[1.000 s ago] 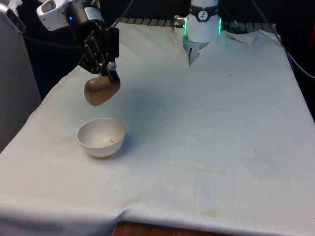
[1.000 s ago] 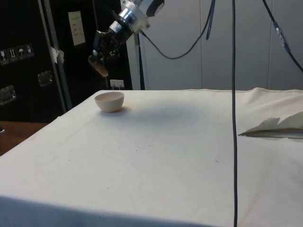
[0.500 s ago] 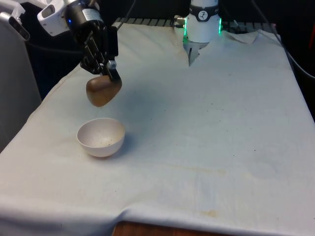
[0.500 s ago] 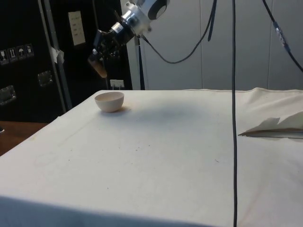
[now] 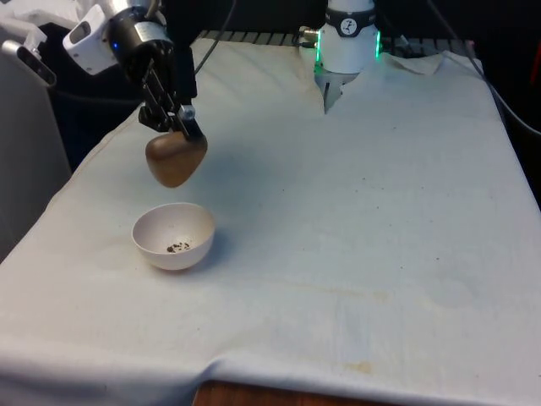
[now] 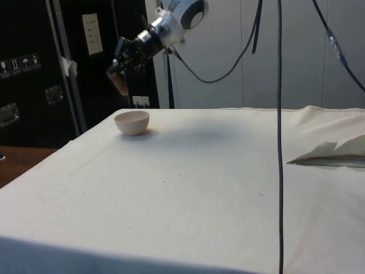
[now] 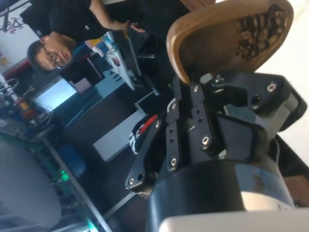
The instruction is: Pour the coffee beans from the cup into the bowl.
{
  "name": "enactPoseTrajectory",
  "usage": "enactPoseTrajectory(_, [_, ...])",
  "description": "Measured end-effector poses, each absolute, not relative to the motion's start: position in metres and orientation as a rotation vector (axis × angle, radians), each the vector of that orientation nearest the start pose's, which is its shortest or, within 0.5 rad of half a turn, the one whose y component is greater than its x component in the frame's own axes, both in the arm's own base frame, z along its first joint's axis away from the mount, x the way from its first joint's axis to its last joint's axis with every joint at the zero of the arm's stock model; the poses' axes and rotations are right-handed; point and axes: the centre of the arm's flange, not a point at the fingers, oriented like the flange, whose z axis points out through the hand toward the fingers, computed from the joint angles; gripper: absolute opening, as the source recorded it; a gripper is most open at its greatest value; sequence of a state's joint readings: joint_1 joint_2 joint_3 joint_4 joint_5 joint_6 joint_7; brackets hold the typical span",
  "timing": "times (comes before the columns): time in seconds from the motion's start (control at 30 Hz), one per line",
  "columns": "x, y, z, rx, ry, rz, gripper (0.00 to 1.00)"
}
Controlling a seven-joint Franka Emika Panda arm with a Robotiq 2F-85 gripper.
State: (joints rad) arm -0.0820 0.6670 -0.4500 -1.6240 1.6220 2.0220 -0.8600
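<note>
My gripper (image 5: 182, 127) is shut on the rim of a brown wooden cup (image 5: 175, 158), which hangs tilted above and slightly behind the white bowl (image 5: 173, 236). A few dark coffee beans (image 5: 177, 247) lie in the bottom of the bowl. In the wrist view the cup (image 7: 217, 41) is tipped on its side, with coffee beans (image 7: 258, 29) gathered at its low lip. From the side, the gripper (image 6: 126, 61) holds the cup (image 6: 119, 81) in the air over the bowl (image 6: 132, 122), at the table's far corner.
The bowl sits near the edge of the table at the front view's left. The robot's base (image 5: 348, 38) stands at the far end. A black cable (image 6: 280, 137) hangs down in the side view. A person (image 7: 63, 29) is visible in the wrist view's background.
The cup has tipped further. Beans have dropped into the bowl, which was nearly bare a second ago.
</note>
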Motion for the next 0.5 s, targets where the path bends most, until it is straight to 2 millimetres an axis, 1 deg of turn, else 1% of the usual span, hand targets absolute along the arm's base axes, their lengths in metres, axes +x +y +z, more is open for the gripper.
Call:
enactPoseTrajectory(0.17, [0.6521,-0.2658,0.2752,-2.036,0.583,-0.741,0.0])
enactPoseTrajectory(0.5, [0.6492,-0.2717,0.2731,-1.974,0.593,-0.745,0.0])
